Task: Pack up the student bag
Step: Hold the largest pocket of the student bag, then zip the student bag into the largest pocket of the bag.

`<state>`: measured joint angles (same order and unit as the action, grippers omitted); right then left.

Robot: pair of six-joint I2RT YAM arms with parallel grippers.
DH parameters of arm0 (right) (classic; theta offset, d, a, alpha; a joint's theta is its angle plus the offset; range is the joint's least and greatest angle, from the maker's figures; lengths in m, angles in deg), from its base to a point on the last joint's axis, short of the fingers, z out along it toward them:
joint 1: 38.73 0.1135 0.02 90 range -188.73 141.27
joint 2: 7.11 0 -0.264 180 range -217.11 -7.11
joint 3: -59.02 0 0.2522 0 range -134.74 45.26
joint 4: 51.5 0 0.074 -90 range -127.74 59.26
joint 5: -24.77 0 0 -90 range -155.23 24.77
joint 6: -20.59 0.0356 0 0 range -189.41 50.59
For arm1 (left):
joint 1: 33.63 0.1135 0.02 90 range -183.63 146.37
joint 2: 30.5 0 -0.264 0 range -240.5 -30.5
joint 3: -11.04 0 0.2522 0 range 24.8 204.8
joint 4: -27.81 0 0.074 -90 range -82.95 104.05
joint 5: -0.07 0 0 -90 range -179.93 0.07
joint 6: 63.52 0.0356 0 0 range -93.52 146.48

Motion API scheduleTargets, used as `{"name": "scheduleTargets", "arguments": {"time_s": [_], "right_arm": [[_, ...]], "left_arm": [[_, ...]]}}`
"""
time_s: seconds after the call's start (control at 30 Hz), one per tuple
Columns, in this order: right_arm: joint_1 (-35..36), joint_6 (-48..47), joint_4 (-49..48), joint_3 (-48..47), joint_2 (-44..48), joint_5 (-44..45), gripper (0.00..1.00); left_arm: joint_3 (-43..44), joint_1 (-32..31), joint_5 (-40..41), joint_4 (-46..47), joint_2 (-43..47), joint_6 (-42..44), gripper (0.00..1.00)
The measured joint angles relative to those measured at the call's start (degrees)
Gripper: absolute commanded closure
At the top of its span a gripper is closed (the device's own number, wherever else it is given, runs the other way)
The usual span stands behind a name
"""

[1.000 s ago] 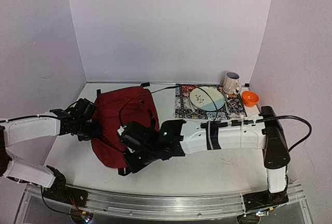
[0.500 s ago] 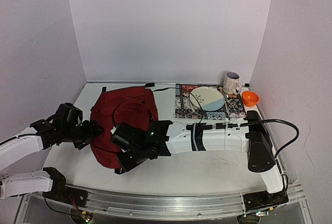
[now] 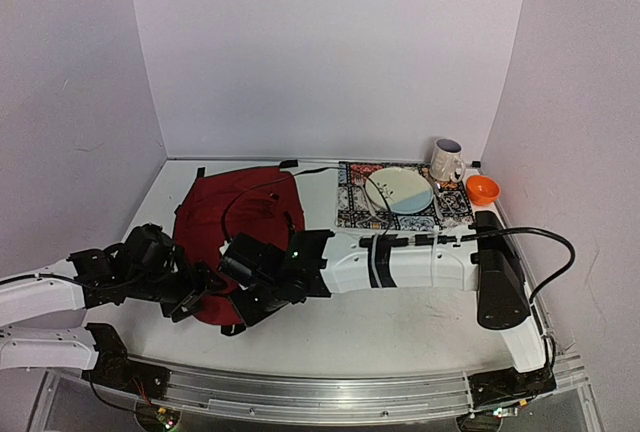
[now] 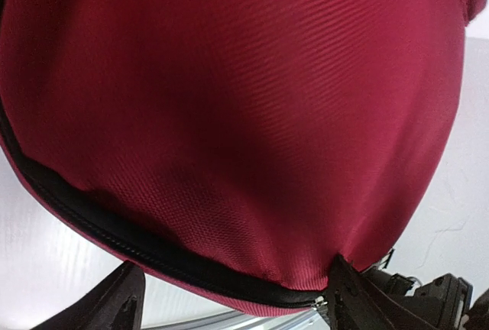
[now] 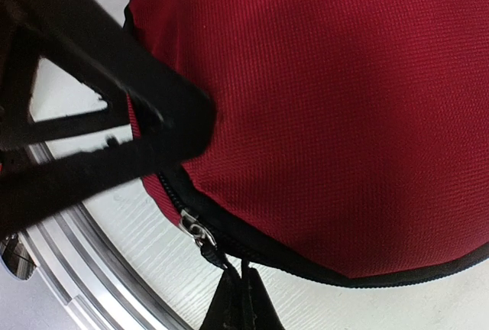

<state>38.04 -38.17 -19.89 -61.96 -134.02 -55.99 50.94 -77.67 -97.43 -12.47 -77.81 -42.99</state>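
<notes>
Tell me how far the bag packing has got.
Not done yet: the student bag bulges, but its zipper is still open to the right of the pull. In hand: the right gripper is shut on the zipper pull at the near edge; the left gripper stands open astride that edge. Left: shutting the rest of the zipper; beyond that unclear, since the contents and the zipper's far end are hidden.

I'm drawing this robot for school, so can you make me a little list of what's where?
bag: dark red, lying on the table
left fingers: open, by the bag's near edge
right fingers: shut on the zipper pull
far right: plate on patterned mat, mug, orange bowl
</notes>
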Motion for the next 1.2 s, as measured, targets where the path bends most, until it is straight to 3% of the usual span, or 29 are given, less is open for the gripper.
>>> {"name": "scheduleTargets", "arguments": {"time_s": [0.17, 0.47, 0.9, 1.2], "right_arm": [[-0.2, 0.0, -0.2, 0.0, 0.0, 0.3, 1.00], [-1.1, 0.1, -2.2, 6.4, 1.6, 1.9, 1.00], [-11.6, 1.7, -6.0, 25.9, 18.5, 6.1, 1.00], [-13.1, 2.0, -10.3, 33.0, 26.6, 2.4, 1.00]], "left_arm": [[-1.4, -2.3, 0.1, 3.7, -2.5, -3.1, 0.43], [-1.4, -4.9, 1.7, 9.2, -7.2, -3.8, 0.99], [1.1, -5.4, 0.1, 6.5, -3.3, 0.2, 1.00], [8.9, -6.3, 4.1, -7.9, 0.1, 5.5, 1.00]]}}
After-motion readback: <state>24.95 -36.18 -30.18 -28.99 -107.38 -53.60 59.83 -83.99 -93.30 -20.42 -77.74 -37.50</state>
